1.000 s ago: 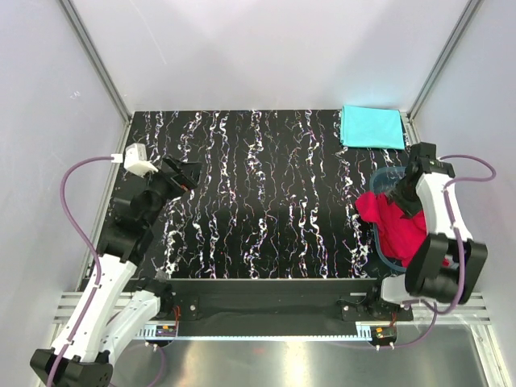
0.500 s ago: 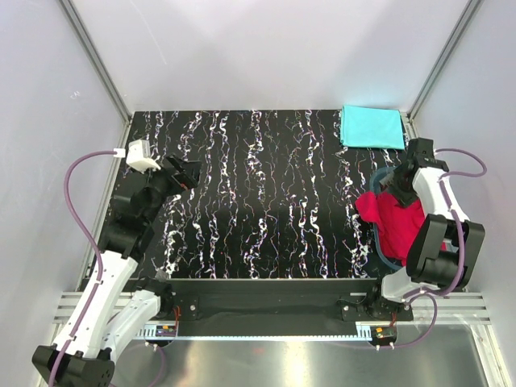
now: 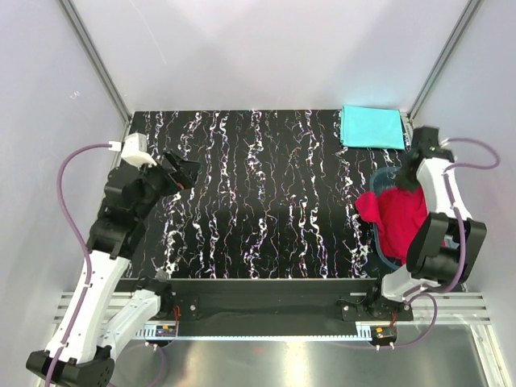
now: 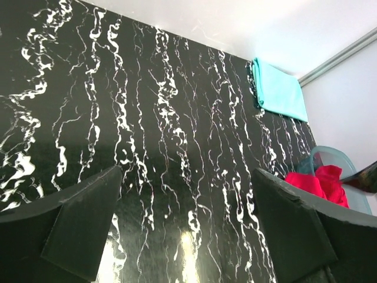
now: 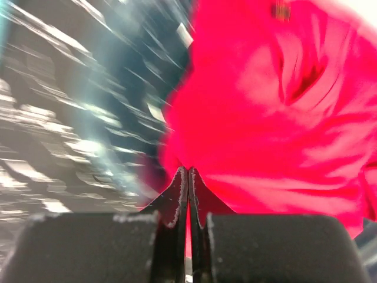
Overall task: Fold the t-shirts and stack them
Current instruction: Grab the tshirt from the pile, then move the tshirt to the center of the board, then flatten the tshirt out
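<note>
The red t-shirt (image 3: 399, 219) lies bunched in a translucent blue tub (image 3: 378, 242) at the right of the table, spilling over its left rim. My right gripper (image 3: 406, 185) is at the shirt's far edge, shut on a fold of the red t-shirt (image 5: 283, 118); the right wrist view shows the jaws pressed together at the cloth (image 5: 188, 172). The turquoise t-shirt (image 3: 371, 126) lies folded flat at the far right corner. My left gripper (image 3: 187, 172) hovers open over the left of the table, nothing between its fingers (image 4: 88, 224).
The black marbled table (image 3: 266, 201) fills the middle. Grey walls and aluminium posts close in the left, far and right sides. In the left wrist view the tub (image 4: 330, 154), red t-shirt (image 4: 318, 183) and turquoise t-shirt (image 4: 280, 91) show at the right.
My right gripper moved toward the far right edge of the tub and shut on the red shirt. The left arm shifted slightly; its gripper stays open.
</note>
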Controlling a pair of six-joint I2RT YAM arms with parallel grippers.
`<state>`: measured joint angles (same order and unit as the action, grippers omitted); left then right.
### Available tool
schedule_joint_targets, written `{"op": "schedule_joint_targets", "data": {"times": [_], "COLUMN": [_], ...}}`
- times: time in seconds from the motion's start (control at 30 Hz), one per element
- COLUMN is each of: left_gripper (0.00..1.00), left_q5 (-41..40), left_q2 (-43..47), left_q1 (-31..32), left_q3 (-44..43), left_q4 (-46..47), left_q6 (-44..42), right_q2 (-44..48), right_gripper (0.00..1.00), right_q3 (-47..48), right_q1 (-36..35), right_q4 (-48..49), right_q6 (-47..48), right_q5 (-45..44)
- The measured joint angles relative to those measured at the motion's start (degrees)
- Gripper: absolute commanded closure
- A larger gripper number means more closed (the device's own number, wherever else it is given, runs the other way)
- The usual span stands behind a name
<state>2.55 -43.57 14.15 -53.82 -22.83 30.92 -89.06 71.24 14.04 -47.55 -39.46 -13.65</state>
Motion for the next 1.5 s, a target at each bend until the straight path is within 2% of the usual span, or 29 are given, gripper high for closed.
{"op": "schedule_joint_targets", "data": {"times": [0.1, 0.3, 0.4, 0.47, 0.5, 0.57, 0.67, 0.73, 0.83, 0.87, 0.9, 1.0, 1.1, 1.27, 1.3, 1.37, 1.5], "left_gripper": [0.01, 0.01, 0.01, 0.01, 0.01, 0.02, 0.05, 0.05, 0.05, 0.06, 0.1, 0.22, 0.21, 0.2, 0.2, 0.2, 0.2], "left_q5": [0.09, 5.92, 10.78, 12.33, 12.76, 13.05, 12.98, 12.17, 10.34, 9.86, 9.64, 9.99, 11.41, 10.99, 10.88, 10.78, 7.87], "left_q2": [0.35, 2.73, 3.23, 4.07, 4.79, 6.95, 10.62, 12.61, 14.23, 14.75, 15.17, 15.67, 12.48, 0.37, -2.34, -7.39, -16.33], "left_q1": [-0.04, -0.24, -0.24, -0.26, -0.28, -0.31, -0.39, -0.39, -0.39, -0.39, -0.39, -0.46, -0.24, 4.7, 5.88, 7.3, 7.39], "left_q3": [-4.87, -7.96, -7.85, -7.48, -7.23, -7.1, -7.23, -7.72, -8.17, -8.07, -7.72, -4.7, -0.81, 2.91, 3.26, 3.82, 4.66], "left_q4": [-5.46, -14.12, -18.8, -20.55, -21.59, -23.08, -24.48, -25.66, -27.32, -27.74, -27.74, -26.82, -26.53, -24.09, -23.43, -22.36, -21.11], "left_q6": [-1.01, -1.07, 0.59, 1.9, 2.58, 4.0, 5.62, 6.69, 8.22, 8.83, 9.46, 11.69, 12.76, 14.05, 14.19, 14.62, 14.6], "right_q2": [2.97, 6.78, 3.52, 0.24, -1.11, -1.86, 1.55, 5.75, 15.67, 18.43, 21.92, 30.42, 35.17, 35.1, 33.9, 29.97, 17.16], "right_gripper": [1.0, 1.0, 1.0, 1.0, 1.0, 1.0, 1.0, 1.0, 0.63, 0.56, 0.36, 0.16, 0.17, 0.35, 0.39, 0.39, 0.36], "right_q3": [9.27, 37.94, 57.07, 68.54, 72.63, 74.88, 66.36, 55.32, 31.69, 25.22, 17.7, -0.52, -8.33, -9.9, -10.67, -12.07, -12.83], "right_q1": [-0.04, -3.93, -14.4, -25.16, -30.86, -40.17, -51.3, -56.0, -58.31, -58.34, -58.34, -58.4, -58.42, -58.4, -58.4, -58.42, -58.23], "right_q4": [-2.73, -4.28, -7.34, -7.78, -8.07, -8.07, -8.17, -6.8, -3.89, -3.78, -2.75, -3.13, -5.86, -3.67, -1.62, 2.38, 8.24], "right_q6": [-0.07, 1.57, 2.97, 2.99, 2.91, 2.19, 0.61, -0.55, -2.69, -3.52, -4.2, -6.73, -6.73, -2.71, -1.9, -0.7, 2.21], "right_q5": [-2.08, -1.73, -0.04, 1.11, 1.77, 2.51, 2.38, 2.89, 5.75, 6.86, 8.28, 12.17, 12.33, 12.44, 13.51, 16.11, 19.1]}}
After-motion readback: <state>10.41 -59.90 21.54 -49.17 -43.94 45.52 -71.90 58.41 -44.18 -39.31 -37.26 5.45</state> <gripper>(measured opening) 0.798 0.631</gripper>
